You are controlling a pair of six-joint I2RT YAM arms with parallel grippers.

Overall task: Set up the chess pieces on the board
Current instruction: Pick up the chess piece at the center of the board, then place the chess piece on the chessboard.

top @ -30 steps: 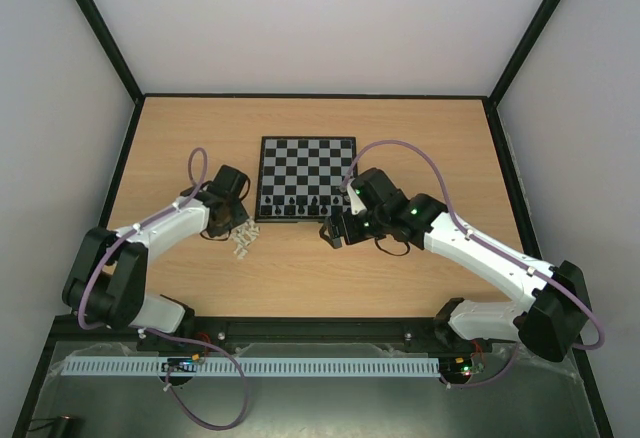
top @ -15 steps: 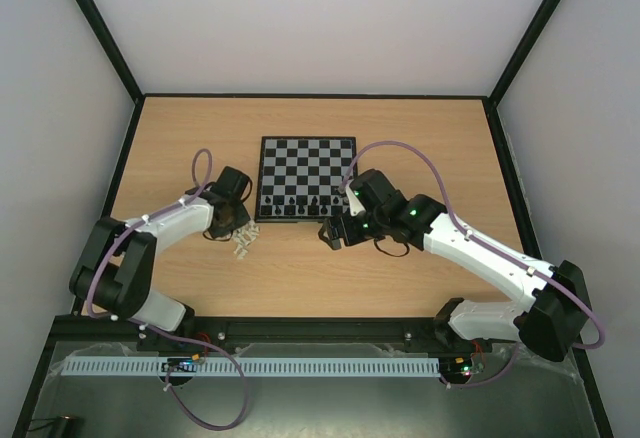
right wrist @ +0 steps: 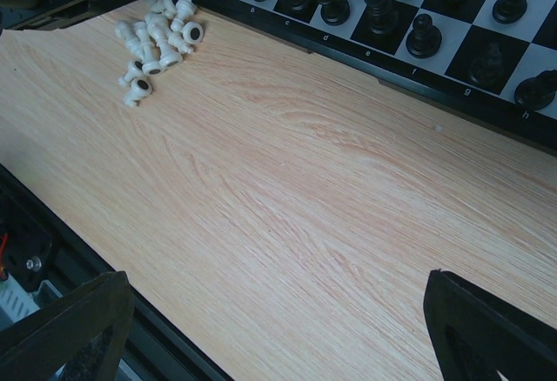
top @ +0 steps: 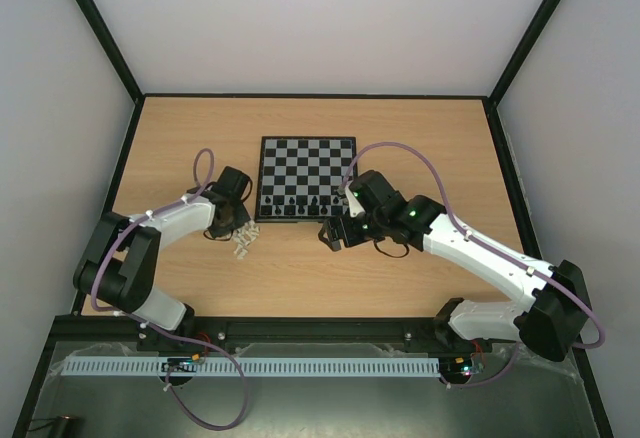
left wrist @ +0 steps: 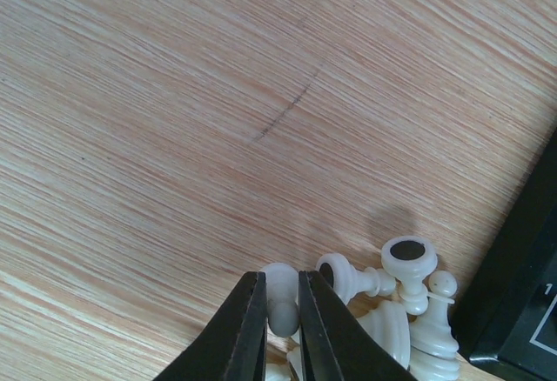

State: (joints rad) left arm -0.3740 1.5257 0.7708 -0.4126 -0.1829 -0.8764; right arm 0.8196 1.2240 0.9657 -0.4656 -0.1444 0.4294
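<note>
The left fingers [left wrist: 248, 333] pinch a cream-white piece [left wrist: 280, 303] beside the board [left wrist: 513, 303]; the right fingers [right wrist: 487, 333] stand wide apart.

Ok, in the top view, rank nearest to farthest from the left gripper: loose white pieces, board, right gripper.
1. Loose white pieces, at the left gripper, one between its jaws.
2. Board, just to the right.
3. Right gripper, farther right, off the board's near edge.

I see a light wooden table [top: 420, 148] with plain white walls [top: 300, 18] around it and a black frame [top: 310, 95] along its edges. A thin dark scratch [left wrist: 283, 118] marks the wood. A white ribbed strip [top: 300, 367] runs across the near side.
</note>
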